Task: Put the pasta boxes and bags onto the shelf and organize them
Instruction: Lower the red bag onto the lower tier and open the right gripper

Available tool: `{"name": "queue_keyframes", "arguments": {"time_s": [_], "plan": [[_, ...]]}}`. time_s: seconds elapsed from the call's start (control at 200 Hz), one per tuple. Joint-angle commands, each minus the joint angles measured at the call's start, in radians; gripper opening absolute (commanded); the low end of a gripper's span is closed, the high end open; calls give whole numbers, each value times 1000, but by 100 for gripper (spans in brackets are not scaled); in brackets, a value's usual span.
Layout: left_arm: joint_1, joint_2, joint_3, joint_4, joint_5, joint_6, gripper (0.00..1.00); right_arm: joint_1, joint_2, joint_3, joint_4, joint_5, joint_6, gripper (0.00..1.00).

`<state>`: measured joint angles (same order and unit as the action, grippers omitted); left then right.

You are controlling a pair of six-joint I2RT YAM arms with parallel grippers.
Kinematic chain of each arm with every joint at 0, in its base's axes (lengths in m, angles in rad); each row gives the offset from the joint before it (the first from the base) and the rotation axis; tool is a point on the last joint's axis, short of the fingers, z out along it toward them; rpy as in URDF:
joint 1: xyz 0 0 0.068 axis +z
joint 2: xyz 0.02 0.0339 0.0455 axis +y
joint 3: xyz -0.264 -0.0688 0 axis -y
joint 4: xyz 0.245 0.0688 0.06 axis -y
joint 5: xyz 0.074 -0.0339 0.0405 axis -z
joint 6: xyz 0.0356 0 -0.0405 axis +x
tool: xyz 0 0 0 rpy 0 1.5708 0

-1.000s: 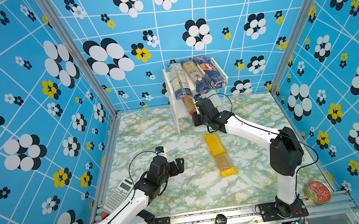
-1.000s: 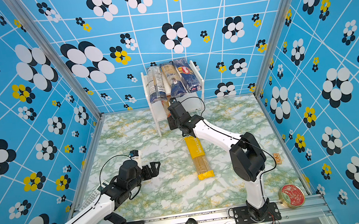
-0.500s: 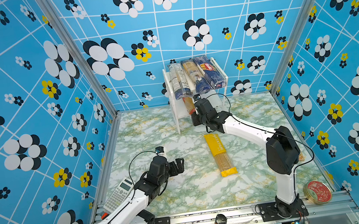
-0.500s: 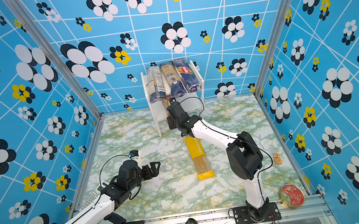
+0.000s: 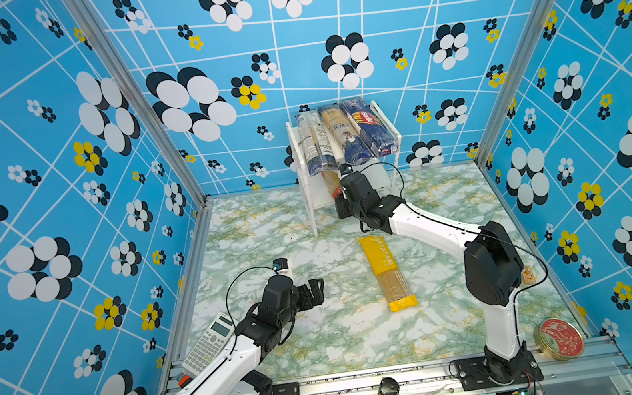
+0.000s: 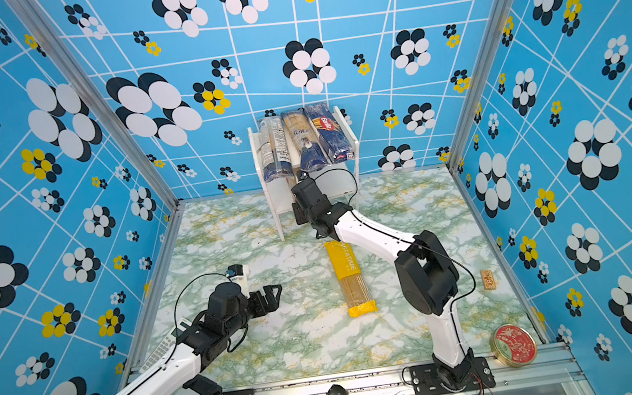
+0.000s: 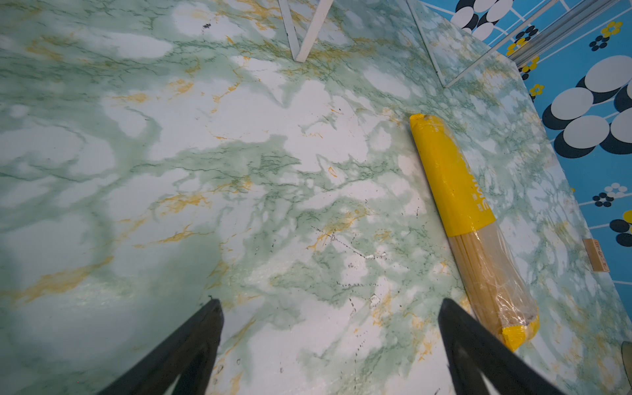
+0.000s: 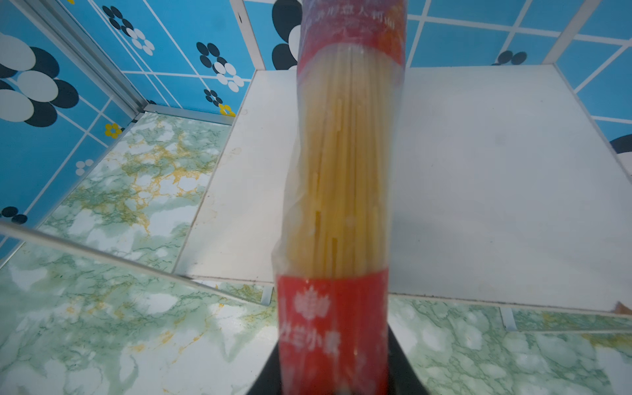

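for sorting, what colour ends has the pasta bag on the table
Yellow; bag clearest in left wrist view.

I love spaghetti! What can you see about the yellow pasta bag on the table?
The yellow pasta bag is long, narrow, crinkly clear plastic. Its far half is yellow with white lettering, its near tip yellow, with straight spaghetti showing between. It lies flat on the marble table before the shelf; nothing else seems to touch it.

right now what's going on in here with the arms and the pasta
The right gripper is at the shelf, with the red-ended bag between its jaws and stretched over the lower board; whether it grips cannot be told. On the top tier three packs lie side by side. The yellow-ended bag lies on the table, untouched. The left gripper hovers open over the table, holding nothing.
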<state>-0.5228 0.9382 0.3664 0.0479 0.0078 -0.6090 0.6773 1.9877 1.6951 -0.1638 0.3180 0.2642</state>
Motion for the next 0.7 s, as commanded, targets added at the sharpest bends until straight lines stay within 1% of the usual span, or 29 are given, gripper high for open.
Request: {"name": "queue_keyframes", "arguments": {"time_s": [0.0, 0.245, 0.435, 0.555, 0.675, 0.695], "plan": [[13, -19, -15, -12, -5, 15, 99, 0, -2, 76, 149, 47, -23, 37], [14, -22, -18, -13, -5, 14, 99, -1, -5, 58, 115, 31, -22, 48], [15, -24, -24, -13, -6, 15, 99, 1, -64, 13, 27, -25, -73, 57], [17, -22, -24, -13, -6, 17, 99, 2, -118, -20, -71, -58, -123, 69], [21, -18, -21, -12, -5, 22, 99, 2, -195, -87, -129, -83, -156, 76], [22, -16, -22, -12, -5, 23, 99, 2, -210, -124, -136, -90, -162, 77]]}}
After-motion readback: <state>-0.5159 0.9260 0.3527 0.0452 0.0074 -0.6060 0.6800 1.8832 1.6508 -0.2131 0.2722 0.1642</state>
